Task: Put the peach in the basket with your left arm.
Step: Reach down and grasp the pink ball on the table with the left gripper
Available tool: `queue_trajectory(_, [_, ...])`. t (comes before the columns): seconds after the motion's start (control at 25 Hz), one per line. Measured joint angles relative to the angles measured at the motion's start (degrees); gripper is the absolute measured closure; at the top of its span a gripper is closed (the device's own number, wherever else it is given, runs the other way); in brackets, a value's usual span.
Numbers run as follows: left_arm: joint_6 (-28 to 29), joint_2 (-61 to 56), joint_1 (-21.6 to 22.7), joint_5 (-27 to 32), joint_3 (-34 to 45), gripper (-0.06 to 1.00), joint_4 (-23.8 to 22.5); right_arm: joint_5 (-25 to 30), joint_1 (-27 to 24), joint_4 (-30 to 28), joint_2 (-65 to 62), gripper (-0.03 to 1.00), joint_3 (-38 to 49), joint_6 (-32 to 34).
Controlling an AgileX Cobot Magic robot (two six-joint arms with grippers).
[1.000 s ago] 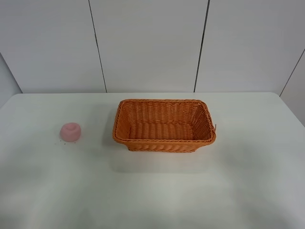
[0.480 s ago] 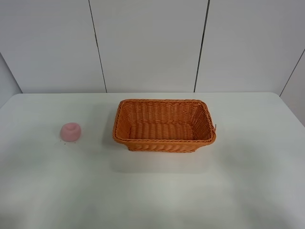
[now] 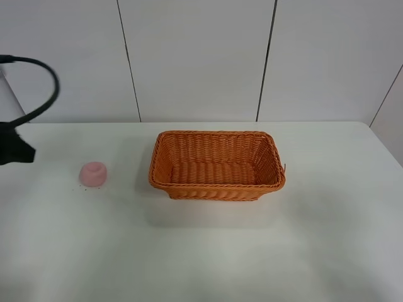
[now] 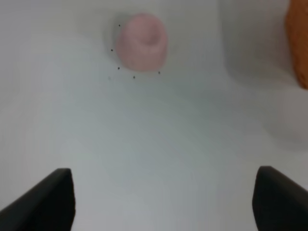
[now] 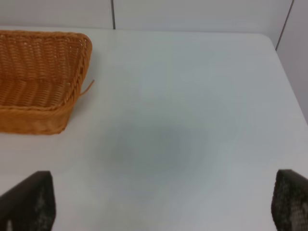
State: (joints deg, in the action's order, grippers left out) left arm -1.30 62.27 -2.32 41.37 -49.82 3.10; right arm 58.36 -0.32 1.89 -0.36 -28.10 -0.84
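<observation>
Left pincer (image 4: pixel 161 202) spread, empty, tips cropped; peach (image 4: pixel 141 42) blurred, apart from basket (image 3: pixel 217 186).

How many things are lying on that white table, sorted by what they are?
Pink toy peach: 1
Orange wicker basket: 1
Total: 2

You have bare counter (image 4: pixel 154 144) between your left jaws and the peach (image 4: pixel 141 42) ahead; the basket (image 4: pixel 299 38) stands off to the side, well apart.
</observation>
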Motion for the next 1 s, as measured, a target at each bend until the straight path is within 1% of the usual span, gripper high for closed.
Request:
queue_trajectory(0.08, [0.0, 8.8, 0.0, -3.21, -3.08, 0.17, 0.0, 0.0, 0.0, 0.0, 0.0, 0.27, 0.0, 0.0])
queue_trajectory(0.2, [0.0, 20.9, 0.0, -4.97, -9.41, 0.17, 0.04, 0.0, 0.0, 0.0, 0.0, 0.27, 0.0, 0.0])
queue_trajectory(0.4, [0.0, 38.25, 0.0, -4.66, -21.96, 0.17, 0.52, 0.0, 0.0, 0.0, 0.0, 0.27, 0.0, 0.0])
queue_trajectory(0.56, [0.0, 47.93, 0.0, -3.71, -29.84, 0.17, 0.52, 0.0, 0.0, 0.0, 0.0, 0.27, 0.0, 0.0])
queue_trajectory(0.72, [0.0, 54.43, 0.0, -2.54, -34.69, 0.17, -0.09, 0.0, 0.0, 0.0, 0.0, 0.27, 0.0, 0.0])
queue_trajectory(0.88, [-0.05, 58.49, 0.0, -2.06, -35.68, 0.17, -1.77, 0.0, 0.0, 0.0, 0.0, 0.27, 0.0, 0.0])
queue_trajectory(1.0, [-0.05, 60.78, 0.0, -2.09, -35.74, 0.17, -2.01, 0.0, 0.0, 0.0, 0.0, 0.27, 0.0, 0.0])
